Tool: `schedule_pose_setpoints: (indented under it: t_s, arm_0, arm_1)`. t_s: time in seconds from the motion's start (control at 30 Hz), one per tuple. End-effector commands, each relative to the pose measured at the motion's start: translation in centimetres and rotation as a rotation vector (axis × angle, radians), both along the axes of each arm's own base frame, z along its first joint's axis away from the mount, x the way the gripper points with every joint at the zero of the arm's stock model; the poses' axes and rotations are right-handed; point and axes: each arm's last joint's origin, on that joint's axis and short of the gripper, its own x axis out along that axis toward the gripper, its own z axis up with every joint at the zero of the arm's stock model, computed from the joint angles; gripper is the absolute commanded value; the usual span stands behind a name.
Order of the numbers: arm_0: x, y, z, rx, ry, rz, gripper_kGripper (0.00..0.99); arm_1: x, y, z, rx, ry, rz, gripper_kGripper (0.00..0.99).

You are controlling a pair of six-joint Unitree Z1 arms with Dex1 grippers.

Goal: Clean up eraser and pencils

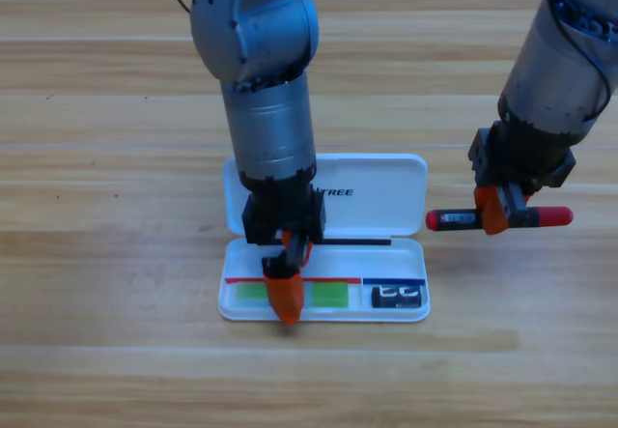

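An open white case (401,182) lies in the middle of the table. In its lower tray a wide green block (333,296) lies flat, with my left gripper (286,302) pointing down over its middle and hiding part of it. At the tray's right end sits the black eraser (397,297). To the right of the case, my right gripper (496,214) is shut on the red pencil (552,217), which is held level above the table, black section towards the case.
The case's lid stands open towards the back, behind the left arm (266,109). The right arm (555,71) comes in from the upper right corner. Bare wooden table (97,254) surrounds the case.
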Motion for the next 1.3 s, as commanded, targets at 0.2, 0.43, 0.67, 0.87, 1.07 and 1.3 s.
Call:
schedule_pose_setpoints:
  t_s: [0.2, 0.43, 0.67, 0.87, 1.07, 1.3]
  arm_0:
    - [-2.8, 1.4, 5.9, -0.042, -0.055, -0.032, 0.99]
    - [-6.9, 10.4, 19.2, -0.208, -0.275, 0.055, 0.99]
    - [-10.5, 20.1, 23.8, -0.27, -0.417, 0.203, 0.99]
    - [-12.7, 23.0, 24.3, -0.275, -0.454, 0.253, 0.989]
    - [-13.6, 23.3, 23.9, -0.287, -0.434, 0.249, 0.988]
    - [-13.9, 23.4, 23.6, -0.29, -0.424, 0.247, 0.989]
  arm_1:
    - [-1.4, 3.8, -0.1, 0.0, 0.017, 0.041, 0.0]
    - [-1.4, 7.2, -0.9, 0.005, 0.018, 0.05, 0.0]
    - [-0.5, 10.9, -3.9, -0.02, 0.031, 0.051, 0.0]
    - [0.1, 13.2, -5.8, -0.029, 0.033, 0.053, 0.0]
    - [0.5, 14.2, -7.7, -0.048, 0.045, 0.05, 0.0]
    - [0.6, 14.3, -7.9, -0.053, 0.047, 0.048, 0.0]
